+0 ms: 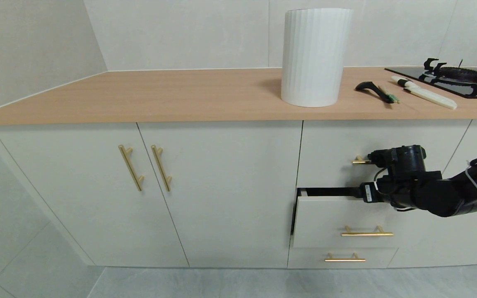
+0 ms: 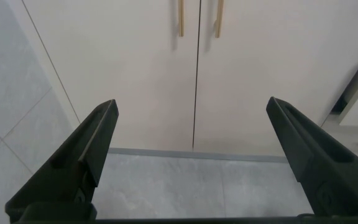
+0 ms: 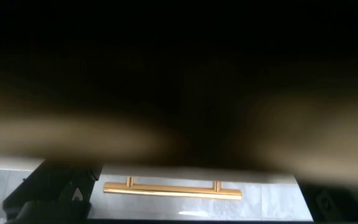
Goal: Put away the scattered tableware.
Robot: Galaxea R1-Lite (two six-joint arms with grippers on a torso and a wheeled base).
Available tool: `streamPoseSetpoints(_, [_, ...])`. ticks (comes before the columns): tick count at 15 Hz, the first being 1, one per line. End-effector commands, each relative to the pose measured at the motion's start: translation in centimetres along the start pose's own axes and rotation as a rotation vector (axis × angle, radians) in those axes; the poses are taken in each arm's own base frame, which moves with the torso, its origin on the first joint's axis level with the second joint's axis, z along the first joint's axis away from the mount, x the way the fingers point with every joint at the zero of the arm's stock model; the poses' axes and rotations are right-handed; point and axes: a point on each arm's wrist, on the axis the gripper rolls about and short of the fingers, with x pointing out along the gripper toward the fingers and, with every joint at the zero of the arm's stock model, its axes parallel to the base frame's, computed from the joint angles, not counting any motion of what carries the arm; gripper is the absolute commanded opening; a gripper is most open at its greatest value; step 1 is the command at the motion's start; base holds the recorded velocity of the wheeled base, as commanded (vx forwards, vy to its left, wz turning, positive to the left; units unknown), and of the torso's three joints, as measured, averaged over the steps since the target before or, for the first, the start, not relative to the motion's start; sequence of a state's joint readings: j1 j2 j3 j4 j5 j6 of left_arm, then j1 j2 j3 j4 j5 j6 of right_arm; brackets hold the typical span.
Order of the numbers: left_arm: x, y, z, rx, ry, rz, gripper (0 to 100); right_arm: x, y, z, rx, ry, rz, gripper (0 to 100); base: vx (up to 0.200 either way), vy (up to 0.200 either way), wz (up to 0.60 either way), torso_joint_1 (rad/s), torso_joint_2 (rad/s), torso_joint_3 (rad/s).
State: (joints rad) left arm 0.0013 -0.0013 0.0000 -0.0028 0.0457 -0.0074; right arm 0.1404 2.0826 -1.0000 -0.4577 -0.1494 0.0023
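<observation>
The right pincer (image 1: 367, 193), wide open, could slip off the part-open drawer (image 1: 329, 219) at its 12 o'clock lip; the left pincer (image 2: 191, 104) hangs wide.

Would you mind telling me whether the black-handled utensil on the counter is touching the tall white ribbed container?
Apart. The head view shows a strip of bare counter between the black-handled utensil and the white ribbed container.

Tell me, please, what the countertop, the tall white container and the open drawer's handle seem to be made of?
Countertop: wood or wood-look laminate, matte, with fine grain streaks. Tall white container: matte, vertically ribbed; ceramic or plastic, cannot tell. Drawer handle: metal, brass-coloured satin finish, with a soft glint.
</observation>
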Motion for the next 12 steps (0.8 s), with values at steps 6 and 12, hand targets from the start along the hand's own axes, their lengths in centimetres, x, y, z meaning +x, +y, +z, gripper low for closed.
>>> streamPoseSetpoints(6, [0.0, 0.0, 0.0, 0.000, 0.001, 0.001, 100, -2.3, -0.4, 0.3, -0.016, 0.074, 0.003, 100, 0.000, 0.000, 0.00, 0.000, 0.00, 0.000])
streamPoseSetpoints(12, [0.0, 0.0, 0.0, 0.000, 0.001, 0.001, 100, -7.6, -1.1, 0.8, -0.102, 0.282, 0.016, 100, 0.000, 0.000, 0.00, 0.000, 0.00, 0.000])
